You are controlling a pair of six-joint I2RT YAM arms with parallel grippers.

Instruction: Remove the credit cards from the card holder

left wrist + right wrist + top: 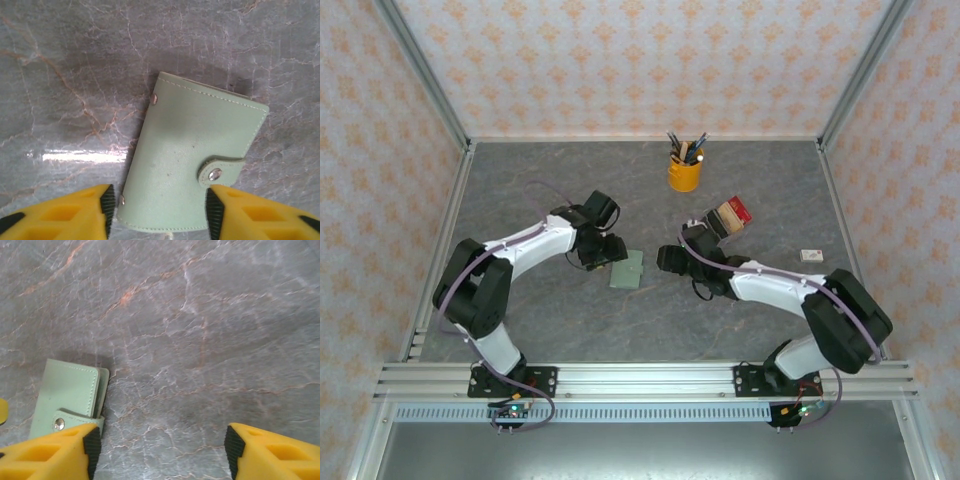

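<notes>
Card holder (pixel 185 145) lies flat on the table (pixel 60 75), strap (pixel 220 170) snapped shut. Several cards are out, fanned beside the right arm. Left gripper (pixel 160 214) straddles its near end, jaws spread. Right gripper (pixel 162 452) hangs just beside it, spread and empty. Farther back stands a pen cup (pixel 685 172).

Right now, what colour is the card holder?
The card holder is pale green, clearest from the left wrist.

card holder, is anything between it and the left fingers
Nothing visible. The left fingers stand open on either side of the near end of the card holder. The holder itself is shut, with its snap strap fastened over the front.
</notes>
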